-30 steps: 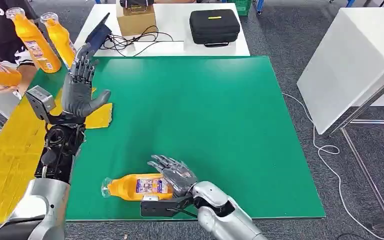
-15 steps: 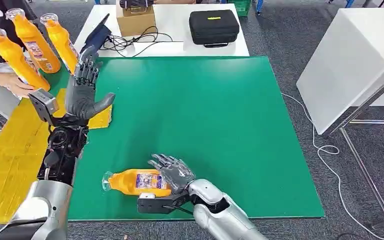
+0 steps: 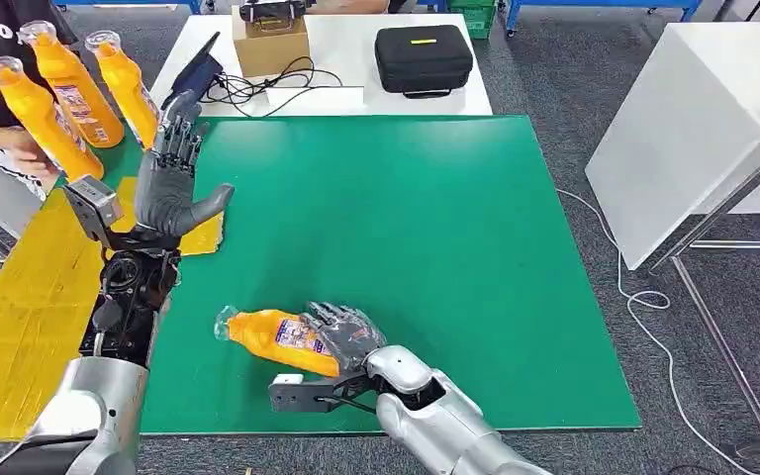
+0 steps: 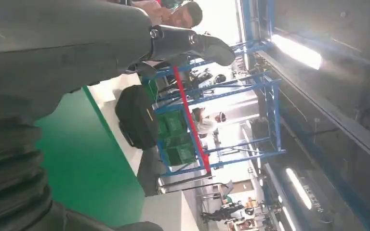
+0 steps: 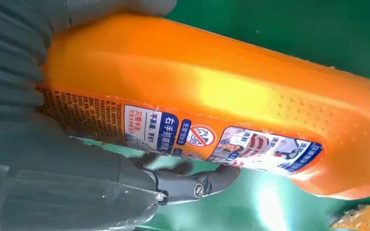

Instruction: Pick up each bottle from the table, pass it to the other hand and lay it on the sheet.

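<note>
Right now the right hand point(image 3: 348, 336) grips an orange bottle point(image 3: 275, 339) lying on its side on the green table point(image 3: 435, 257), near the front edge. Left hand point(image 3: 171, 183) is raised w/ fingers spread, holding nothing, beside the yellow sheet point(image 3: 20, 307).

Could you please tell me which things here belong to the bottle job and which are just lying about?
Job:
orange plastic bottle in the right hand
open left hand
yellow sheet
three upright orange bottles

Lying about:
black zipped case
brown cardboard box
</note>
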`<state>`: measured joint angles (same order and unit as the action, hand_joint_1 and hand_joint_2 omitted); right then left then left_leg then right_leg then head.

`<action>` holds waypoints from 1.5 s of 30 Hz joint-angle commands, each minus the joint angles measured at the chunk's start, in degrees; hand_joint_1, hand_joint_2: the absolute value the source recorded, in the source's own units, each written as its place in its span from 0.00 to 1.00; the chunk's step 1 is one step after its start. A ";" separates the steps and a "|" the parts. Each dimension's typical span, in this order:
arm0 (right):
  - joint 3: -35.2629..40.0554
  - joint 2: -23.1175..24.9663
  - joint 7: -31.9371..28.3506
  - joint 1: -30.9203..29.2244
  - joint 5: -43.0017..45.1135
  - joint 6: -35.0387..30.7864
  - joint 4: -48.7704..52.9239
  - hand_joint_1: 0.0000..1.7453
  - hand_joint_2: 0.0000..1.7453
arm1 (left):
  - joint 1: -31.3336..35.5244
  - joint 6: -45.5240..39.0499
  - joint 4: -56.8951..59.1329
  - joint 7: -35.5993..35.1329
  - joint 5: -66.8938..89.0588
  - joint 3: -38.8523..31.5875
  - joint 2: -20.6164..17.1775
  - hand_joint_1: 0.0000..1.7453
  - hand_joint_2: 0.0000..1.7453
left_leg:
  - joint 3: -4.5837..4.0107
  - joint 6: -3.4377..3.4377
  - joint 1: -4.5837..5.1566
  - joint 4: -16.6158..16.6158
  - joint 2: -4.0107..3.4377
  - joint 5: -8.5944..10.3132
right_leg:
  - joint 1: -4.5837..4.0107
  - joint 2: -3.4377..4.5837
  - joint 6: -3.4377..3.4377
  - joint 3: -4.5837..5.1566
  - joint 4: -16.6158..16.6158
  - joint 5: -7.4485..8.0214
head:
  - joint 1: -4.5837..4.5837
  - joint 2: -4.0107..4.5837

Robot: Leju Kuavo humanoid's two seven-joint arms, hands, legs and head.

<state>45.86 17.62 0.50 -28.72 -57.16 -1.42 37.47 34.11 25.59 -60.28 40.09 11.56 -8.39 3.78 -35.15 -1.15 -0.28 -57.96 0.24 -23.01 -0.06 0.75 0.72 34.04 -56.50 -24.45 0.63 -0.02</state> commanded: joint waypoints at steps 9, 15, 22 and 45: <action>0.79 -3.00 -0.46 0.23 -1.99 3.95 -7.25 1.00 1.00 | 1.59 0.40 1.87 -1.10 -1.10 -0.30 1.53 0.00 1.00 | 0.32 0.01 -0.02 0.13 0.23 0.05 | -0.02 -0.28 0.05 -0.39 0.17 -0.02 | 0.00 0.00; 1.01 -3.05 -0.52 0.14 -2.19 4.18 -7.30 1.00 1.00 | 1.63 0.35 1.88 -1.12 -1.14 -0.34 1.51 0.00 1.00 | 0.32 0.02 -0.04 0.12 0.25 0.05 | 0.00 -0.29 0.04 -0.41 0.17 -0.02 | 0.00 0.00; -2.64 -3.35 -1.80 0.66 0.20 1.18 -4.30 1.00 1.00 | -0.98 -0.36 -0.65 -1.33 -1.80 -1.30 0.98 0.00 1.00 | 0.33 0.01 -0.01 0.10 0.15 0.03 | 0.04 -0.17 0.03 -0.38 0.13 -0.01 | 0.02 0.00; -34.18 -6.69 -14.15 11.14 19.16 -31.20 26.25 1.00 1.00 | -5.67 -4.26 -5.52 -13.64 -11.76 -3.37 2.59 0.00 1.00 | -0.22 -0.01 0.01 -0.01 0.35 -0.11 | 0.04 -0.43 0.19 0.05 0.06 -0.14 | -0.02 0.00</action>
<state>19.20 12.74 -8.87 -19.95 -39.76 -28.54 56.78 27.58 21.33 -66.27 31.19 3.87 -11.47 4.94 -35.70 -1.18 -0.25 -57.96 0.34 -22.96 0.01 0.69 0.83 34.55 -56.51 -24.37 0.61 -0.02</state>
